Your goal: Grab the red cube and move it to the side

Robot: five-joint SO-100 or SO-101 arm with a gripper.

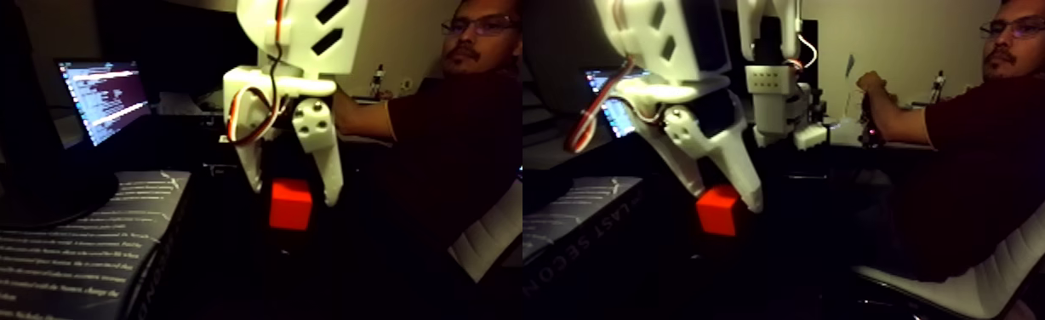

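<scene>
The fixed view is one wide picture holding two nearly equal halves side by side. The red cube sits low in the middle of the left half, on a dark surface. My white gripper hangs straight above it, one finger down each side of the cube's top. In the left half a dark gap shows between each fingertip and the cube, so the gripper stands open around it. The right half shows the same cube, with the right finger overlapping its edge.
A dark book with white print lies at the left, under a monitor's black base. A lit laptop screen stands behind. A person in a dark red shirt sits at the right on a white chair, hand on another arm.
</scene>
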